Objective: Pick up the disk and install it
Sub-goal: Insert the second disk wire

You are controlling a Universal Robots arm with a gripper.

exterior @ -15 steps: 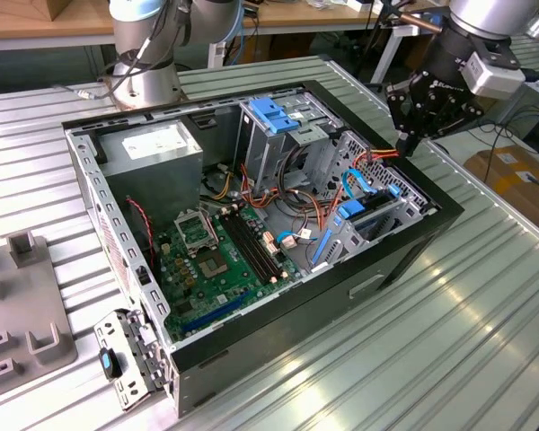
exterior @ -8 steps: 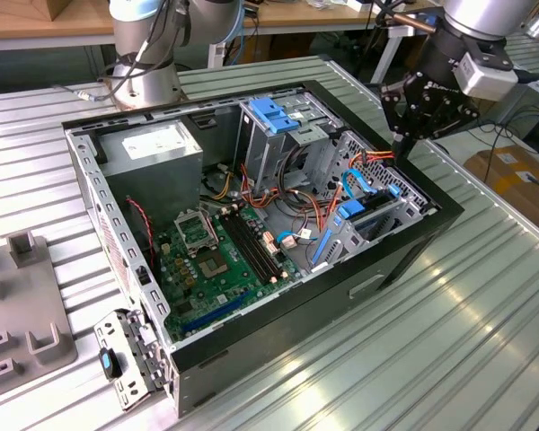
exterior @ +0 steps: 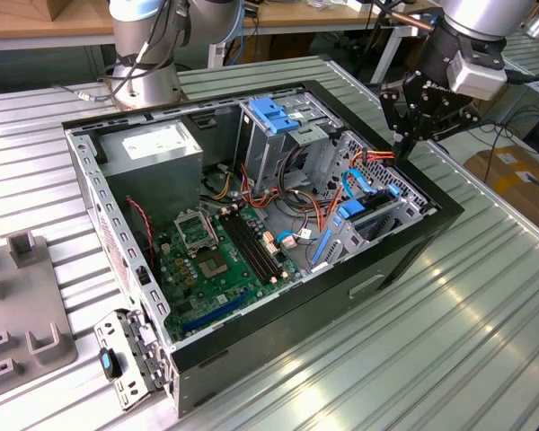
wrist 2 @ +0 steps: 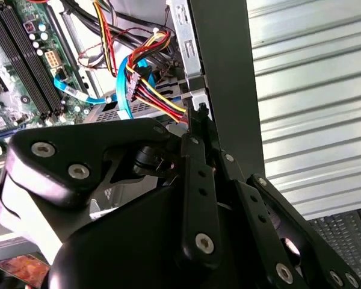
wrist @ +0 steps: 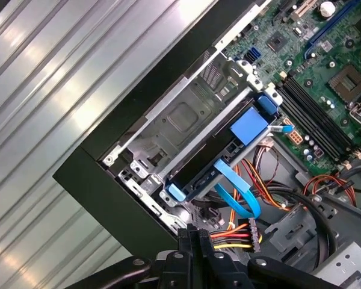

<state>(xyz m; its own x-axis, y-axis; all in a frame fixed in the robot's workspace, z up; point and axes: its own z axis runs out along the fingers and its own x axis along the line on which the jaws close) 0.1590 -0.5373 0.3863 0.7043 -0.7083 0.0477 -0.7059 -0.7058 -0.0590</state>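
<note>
The disk [wrist: 198,158] lies edge-on inside the metal drive bay at the case's front corner. It shows as a dark slab with light-blue rails and a blue tab. In the exterior view it sits low in the bay [exterior: 370,218] at that view's right. My gripper [exterior: 402,148] hangs above the case rim just beyond this bay. Its black fingers are closed on a thin power cable in both wrist views [wrist 2: 198,114] [wrist: 195,238]. It touches neither the disk nor the bay.
The open black computer case [exterior: 431,202] lies on a ribbed metal table. Inside are a green motherboard [exterior: 216,260], a grey power-supply box [exterior: 153,148], a drive cage with a blue latch [exterior: 274,112] and loose coloured cables [wrist: 234,232]. A grey fixture [exterior: 18,305] stands at the exterior view's left.
</note>
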